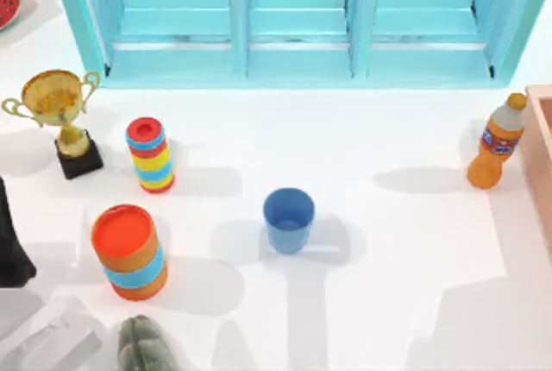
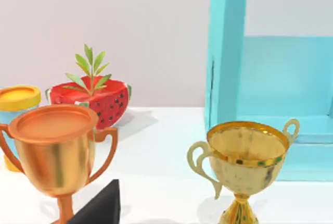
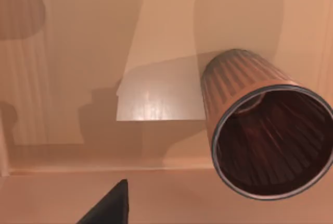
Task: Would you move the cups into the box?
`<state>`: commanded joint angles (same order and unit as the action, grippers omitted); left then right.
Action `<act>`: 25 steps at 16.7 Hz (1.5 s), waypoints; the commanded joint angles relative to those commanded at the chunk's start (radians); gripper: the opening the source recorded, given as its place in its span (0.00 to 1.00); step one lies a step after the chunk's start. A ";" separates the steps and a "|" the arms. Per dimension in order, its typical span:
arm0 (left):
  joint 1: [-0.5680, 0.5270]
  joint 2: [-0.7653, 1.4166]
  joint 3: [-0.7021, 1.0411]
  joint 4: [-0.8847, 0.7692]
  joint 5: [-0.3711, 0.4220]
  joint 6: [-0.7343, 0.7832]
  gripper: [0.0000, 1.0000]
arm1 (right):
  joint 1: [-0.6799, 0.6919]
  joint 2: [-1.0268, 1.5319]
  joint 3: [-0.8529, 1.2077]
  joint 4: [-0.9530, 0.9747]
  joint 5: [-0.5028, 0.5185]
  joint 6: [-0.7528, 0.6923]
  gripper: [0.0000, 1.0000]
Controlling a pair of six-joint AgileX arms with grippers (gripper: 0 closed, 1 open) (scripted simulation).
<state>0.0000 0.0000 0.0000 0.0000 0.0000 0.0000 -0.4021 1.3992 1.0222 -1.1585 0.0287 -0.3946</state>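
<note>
Right wrist view: brown cup point(image 3: 260, 130) lies tipped inside box point(image 3: 78, 52).

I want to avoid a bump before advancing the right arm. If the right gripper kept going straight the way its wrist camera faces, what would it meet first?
Most likely the brown ribbed cup, lying on its side against the box interior. Depth is unclear, so the box's tan surface might come first.
</note>
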 joint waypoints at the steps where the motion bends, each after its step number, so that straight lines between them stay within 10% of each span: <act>1: 0.000 0.000 0.000 0.000 0.000 0.000 1.00 | 0.000 0.000 0.000 0.000 0.000 0.000 1.00; 25: 0.000 0.000 0.000 0.000 0.000 0.000 1.00 | 0.159 0.151 0.538 -0.382 0.001 0.155 1.00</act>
<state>0.0000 0.0000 0.0000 0.0000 0.0000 0.0000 -0.2430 1.5506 1.5598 -1.5403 0.0300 -0.2393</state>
